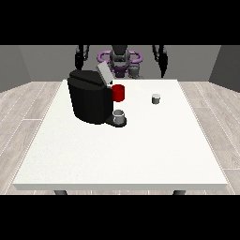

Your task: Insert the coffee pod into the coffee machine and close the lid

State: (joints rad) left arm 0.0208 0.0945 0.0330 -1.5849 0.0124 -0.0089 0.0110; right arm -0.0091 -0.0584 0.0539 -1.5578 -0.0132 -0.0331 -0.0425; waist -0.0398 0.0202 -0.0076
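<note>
Fingers: not discernible on either hand; whether they are spread or curled cannot be told from the front view.

Hand at the view's left (82,56): dark, raised beside the robot's body at the far edge of the table, above the tabletop and apart from every object.

Hand at the view's right (161,55): dark, likewise raised at the far edge, apart from every object.

Table (140,150): large, white, seen from across; the near half is bare white surface.

Coffee machine (88,96): black, bulky, placed on the left half of the table towards the far side. Its lid (104,74) is grey and is tilted upward, so the top is seen as open. A low black base projects from the machine's front at the view's right.

Grey cup (119,116): small, upright, set on the projecting base of the machine.

Red pod holder: upright, fixed to the machine's upper right side in the view, above the grey cup.

Coffee pod (156,98): small, pale grey cylinder, upright on the table, to the right of the machine in the view and well apart from it. It is not touched by either hand and is not in the machine.

Floor (28,103): pale wood planks, seen around the table.
</note>
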